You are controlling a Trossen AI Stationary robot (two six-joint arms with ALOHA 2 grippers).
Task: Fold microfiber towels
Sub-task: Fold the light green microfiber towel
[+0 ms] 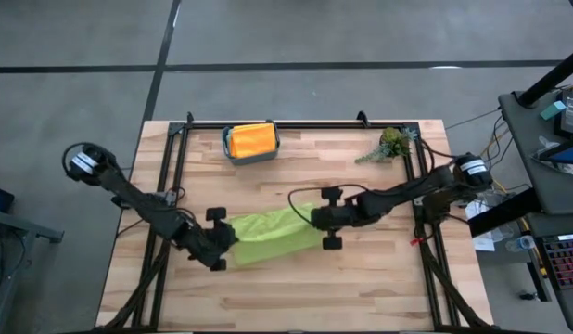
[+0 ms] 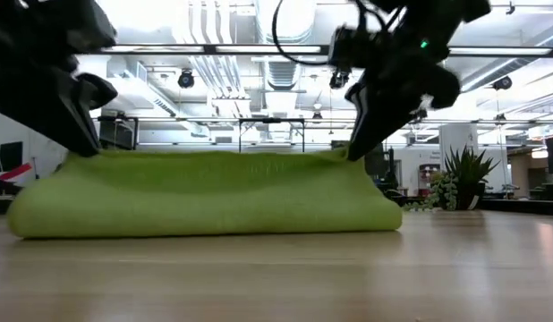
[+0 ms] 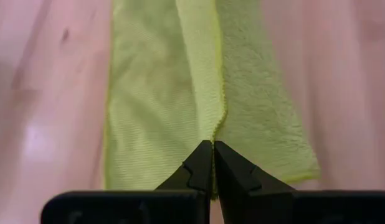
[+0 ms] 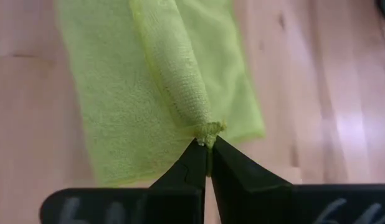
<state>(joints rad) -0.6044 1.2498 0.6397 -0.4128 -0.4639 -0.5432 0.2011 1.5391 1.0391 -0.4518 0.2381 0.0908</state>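
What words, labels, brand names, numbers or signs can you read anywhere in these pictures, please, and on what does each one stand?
None can be read.
Lime green towel: no tag or print shows.
Teal bin holding orange cloth: no label shows.
Left claw and right claw, both shut on the towel: pale marks on the wrist bars at the bottom of the wrist views are too blurred to read.
Room behind the table: no legible sign.

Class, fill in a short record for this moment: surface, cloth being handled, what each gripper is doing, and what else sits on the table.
Surface: wooden table
Cloth: lime green towel, mid-table
Left gripper: shut on one end of the towel's edge
Right gripper: shut on the opposite end
Also present: teal bin holding orange cloth; plant sprig
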